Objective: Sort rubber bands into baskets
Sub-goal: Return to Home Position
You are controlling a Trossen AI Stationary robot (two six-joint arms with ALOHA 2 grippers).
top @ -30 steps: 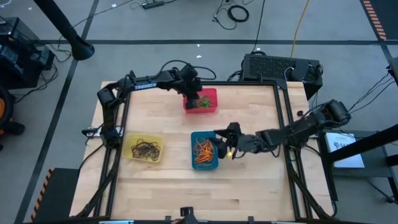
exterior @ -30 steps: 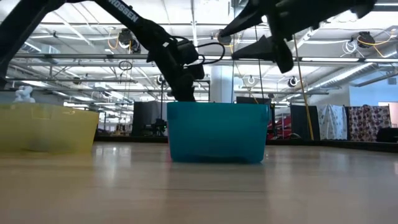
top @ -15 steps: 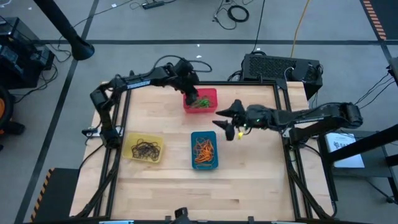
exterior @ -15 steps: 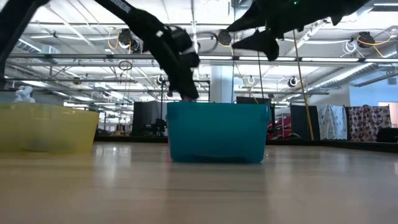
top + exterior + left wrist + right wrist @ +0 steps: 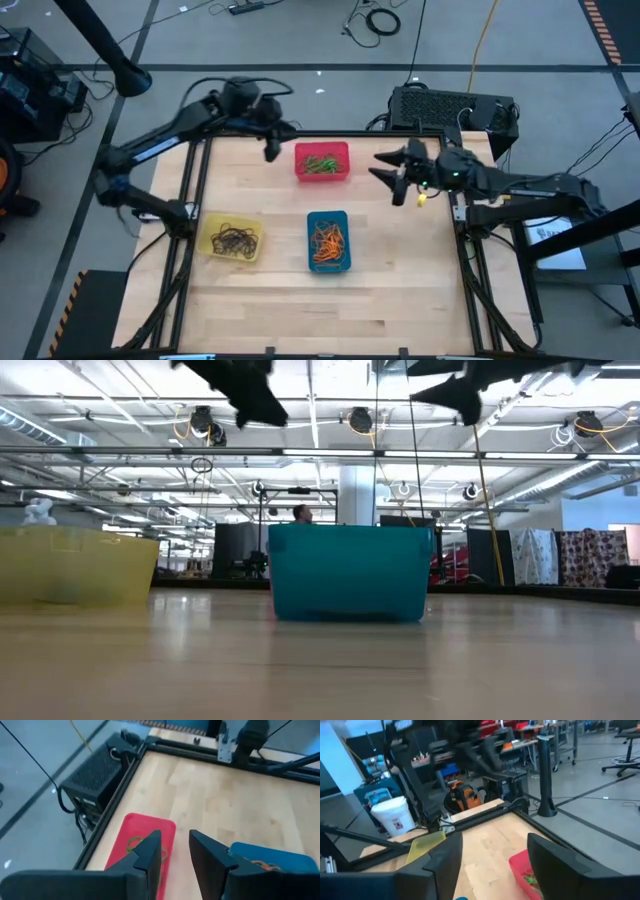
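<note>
Left hand (image 5: 174, 836) parted | blue basket (image 5: 350, 572) hides red basket (image 5: 347, 165) in low view

Table (image 5: 400, 280): light wood, smooth, faint sheen. Blue basket (image 5: 350, 575): opaque plastic. Yellow basket (image 5: 70, 565): translucent plastic. Red basket (image 5: 147, 820): smooth plastic. Frame (image 5: 117, 802) at table edges: matt black metal.

The red basket (image 5: 346, 171) is holding green bands (image 5: 320, 163), the blue basket (image 5: 311, 240) orange bands (image 5: 328, 243), the yellow basket (image 5: 207, 229) dark bands (image 5: 234, 240).

Pale wooden table (image 5: 400, 270) bearing red basket (image 5: 346, 150), blue basket (image 5: 329, 214) and yellow basket (image 5: 205, 240), set apart.
</note>
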